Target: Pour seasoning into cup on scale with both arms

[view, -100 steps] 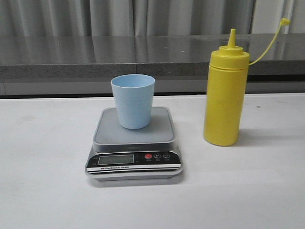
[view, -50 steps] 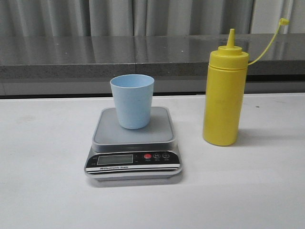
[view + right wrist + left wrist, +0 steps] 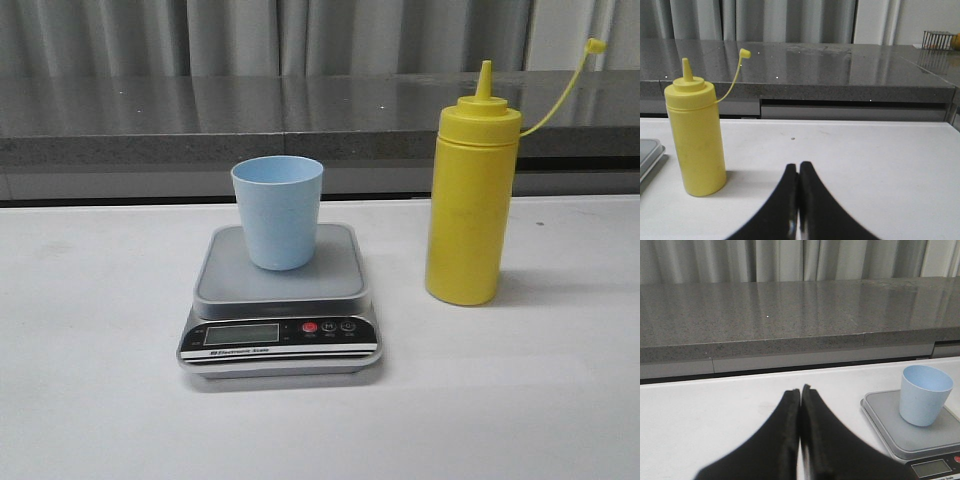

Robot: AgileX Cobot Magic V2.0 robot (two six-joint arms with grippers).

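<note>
On the surface (image 3: 90, 400) nothing has shifted in the last second: cup (image 3: 278, 212) on scale (image 3: 282, 300), bottle (image 3: 472, 190) upright beside it, left tool (image 3: 800, 390) and right tool (image 3: 799, 166) both closed, empty, so pouring hasn't started.

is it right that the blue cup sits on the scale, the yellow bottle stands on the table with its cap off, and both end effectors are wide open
Not quite. Both end effectors are shut: the left end effector and right end effector show their fingers pressed together in the wrist views. The rest holds: the cup sits on the scale, and the bottle stands uncapped on the table.
</note>
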